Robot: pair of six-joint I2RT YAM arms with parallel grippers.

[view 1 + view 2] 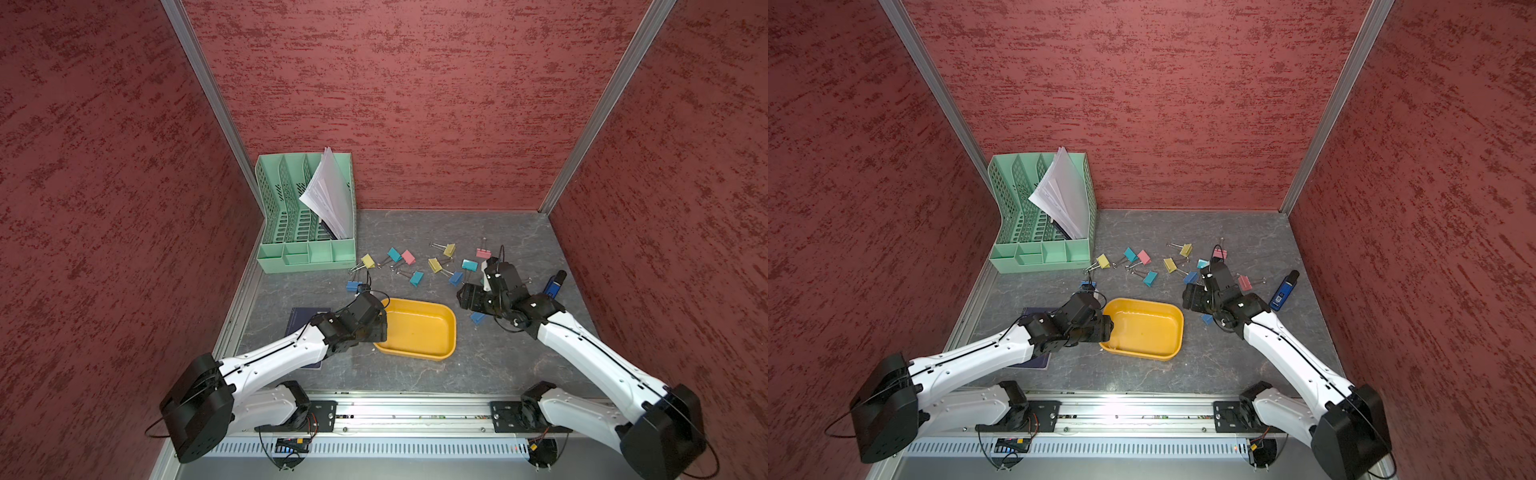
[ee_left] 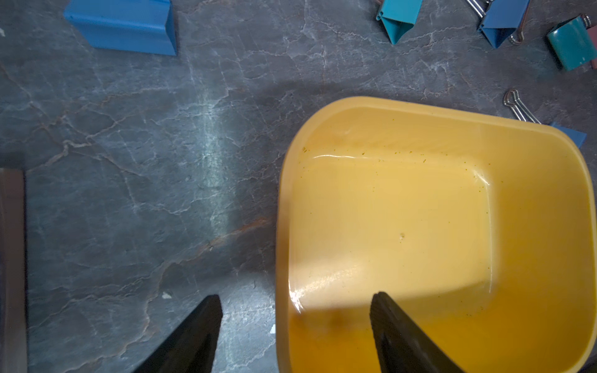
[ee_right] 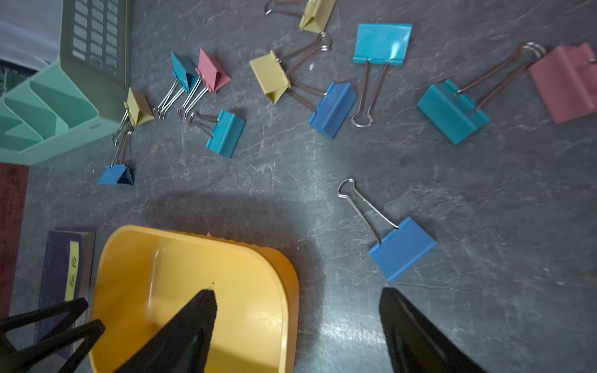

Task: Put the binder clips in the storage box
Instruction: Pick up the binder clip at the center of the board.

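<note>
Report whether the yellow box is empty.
Empty: the yellow box shows only bare floor inside; the clips lie outside on the table.

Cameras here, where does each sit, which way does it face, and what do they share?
Top views: high above the robot's base, looking down at the whole table; left arm and right arm show.
Left wrist: looks down past the open left gripper at the storage box.
Right wrist: looks down past the open right gripper at the binder clips; left gripper's fingers show too.
Shared: every view shows the storage box.

Wide-spread, empty left claw (image 2: 295,298), right claw (image 3: 298,293) equally wide and empty, both angled downward.
</note>
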